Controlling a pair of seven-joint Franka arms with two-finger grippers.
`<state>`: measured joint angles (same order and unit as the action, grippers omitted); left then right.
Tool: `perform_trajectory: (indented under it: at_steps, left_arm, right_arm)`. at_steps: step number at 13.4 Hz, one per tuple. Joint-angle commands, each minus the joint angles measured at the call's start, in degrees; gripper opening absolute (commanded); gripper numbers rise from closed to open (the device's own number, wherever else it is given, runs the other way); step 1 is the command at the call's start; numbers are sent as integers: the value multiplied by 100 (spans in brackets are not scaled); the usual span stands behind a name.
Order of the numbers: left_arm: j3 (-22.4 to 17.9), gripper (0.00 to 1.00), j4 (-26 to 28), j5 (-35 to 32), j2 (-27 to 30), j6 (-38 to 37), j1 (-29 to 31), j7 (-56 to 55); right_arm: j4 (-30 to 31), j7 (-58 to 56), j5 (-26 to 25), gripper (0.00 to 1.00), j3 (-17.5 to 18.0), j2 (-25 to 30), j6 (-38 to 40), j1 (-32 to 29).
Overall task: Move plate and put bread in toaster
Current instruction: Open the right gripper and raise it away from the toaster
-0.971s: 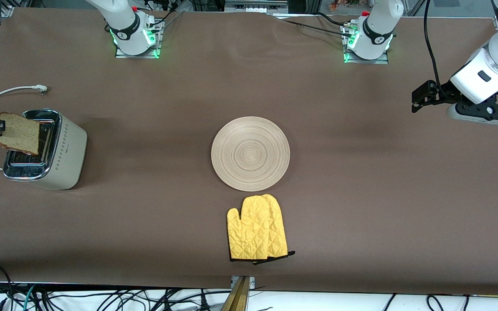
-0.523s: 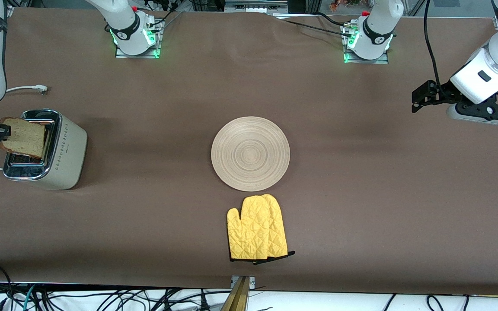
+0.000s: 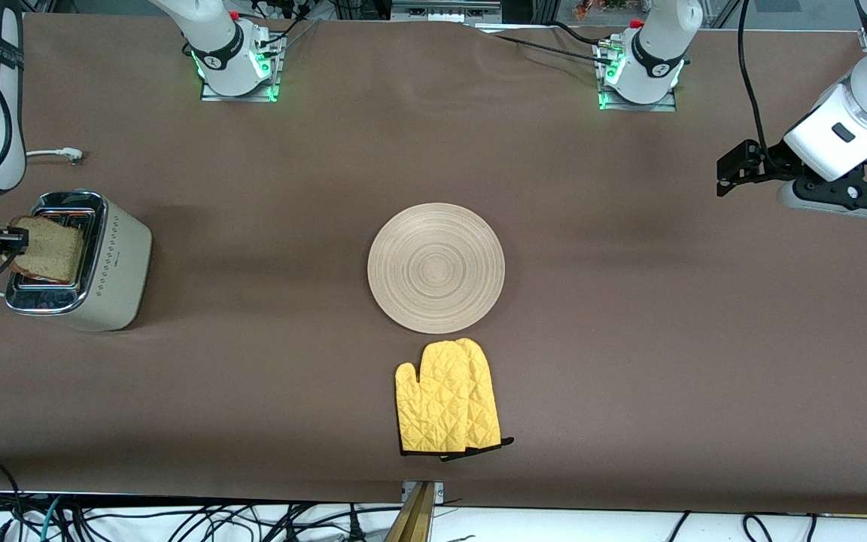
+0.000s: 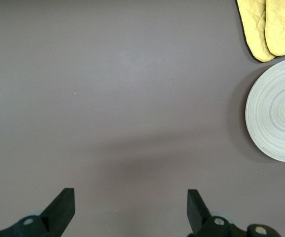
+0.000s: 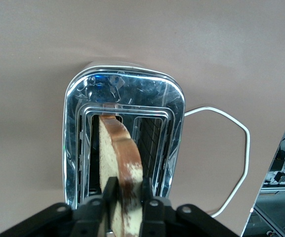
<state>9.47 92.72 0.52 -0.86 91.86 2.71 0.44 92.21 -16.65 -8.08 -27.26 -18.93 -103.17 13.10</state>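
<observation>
My right gripper (image 3: 10, 239) is shut on the bread (image 3: 50, 252), a brown-crusted slice held upright on edge over the cream toaster (image 3: 116, 263) at the right arm's end of the table. In the right wrist view the gripper (image 5: 128, 190) clamps the bread (image 5: 122, 158), whose lower edge dips into one of the two slots of the chrome toaster top (image 5: 127, 86); the slot beside it is empty. The round light-wood plate (image 3: 436, 267) lies at mid-table. My left gripper (image 3: 723, 177) waits open and empty over bare table at the left arm's end; it shows open in the left wrist view (image 4: 130, 195), with the plate (image 4: 275, 116) off to one side.
A yellow oven mitt (image 3: 446, 406) lies nearer the front camera than the plate, close to its rim; it also shows in the left wrist view (image 4: 270, 29). The toaster's white cord (image 3: 50, 153) trails on the table beside it and loops in the right wrist view (image 5: 241, 163).
My right gripper has lowered the bread toward the toaster, so the slice stands lower, with its bottom edge in a slot. The left arm and plate have not moved.
</observation>
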Motion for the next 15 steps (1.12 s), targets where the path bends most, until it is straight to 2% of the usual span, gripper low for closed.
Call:
perform_trajectory:
  at_steps: [1, 3, 5, 10, 15]
  left_arm:
    - [29, 100, -87, -122, 33, -133, 1, 53]
    - [29, 100, -96, -122, 33, -133, 1, 53]
    - [29, 100, -96, -122, 33, -133, -7, 53]
    - [29, 100, -96, -122, 33, -133, 1, 53]
    - [20, 100, -96, -122, 33, -133, 1, 53]
  right_arm:
    - [-19, 484, 8, 100, 298, 239, -11, -18]
    - [-63, 733, 104, 100, 667, 502, 103, -18]
    - [-63, 681, 525, 100, 827, 819, 340, -27]
    - [-46, 750, 957, 100, 1398, 1558, 1315, -79]
    - [-63, 751, 1195, 100, 1451, 1594, 1316, -124]
